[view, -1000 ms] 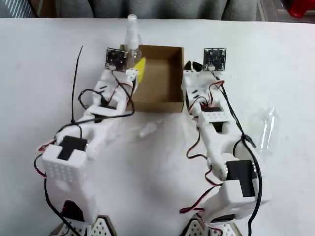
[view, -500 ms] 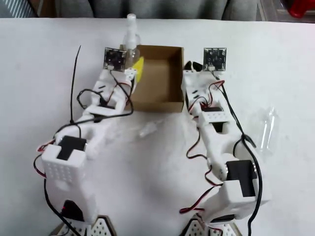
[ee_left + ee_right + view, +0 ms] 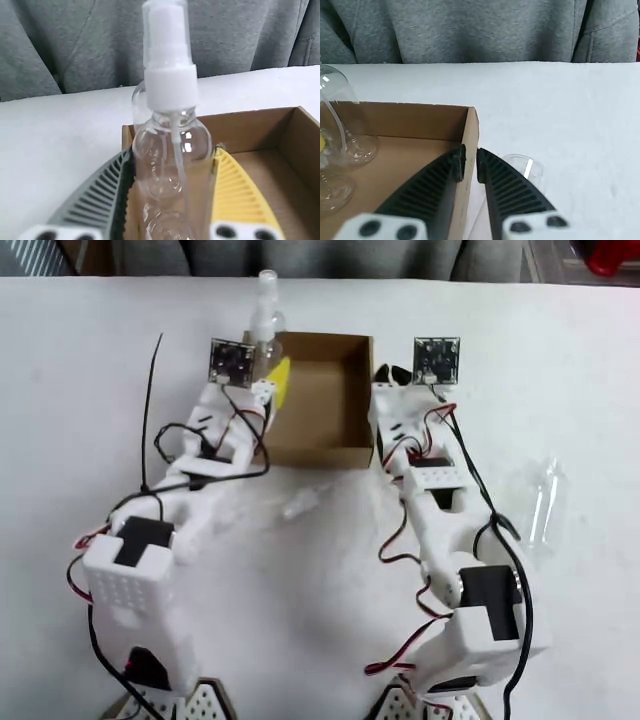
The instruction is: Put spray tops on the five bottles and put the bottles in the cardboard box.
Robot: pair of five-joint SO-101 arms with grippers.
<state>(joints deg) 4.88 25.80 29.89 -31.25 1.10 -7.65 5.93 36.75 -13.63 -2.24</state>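
Observation:
My left gripper (image 3: 172, 152) is shut on a clear bottle (image 3: 170, 140) that carries a white spray top (image 3: 167, 65). The bottle (image 3: 267, 315) stands at the far left corner of the open cardboard box (image 3: 315, 452), its top beyond the box's far wall. The left gripper (image 3: 270, 368) has one grey and one yellow finger. My right gripper (image 3: 470, 155) is shut on the box's right wall (image 3: 470, 125), one black finger on each side. It (image 3: 385, 373) sits at the box's right side. The held bottle (image 3: 332, 100) shows across the box.
Another clear bottle (image 3: 545, 502) lies on the white table at the right, beside the right arm. A small clear part (image 3: 300, 503) lies just in front of the box, between the arms. A clear object (image 3: 520, 167) lies on the table under my right gripper, outside the box.
My left gripper has shifted slightly to the left with the bottle in it. The right arm and the box have stayed still.

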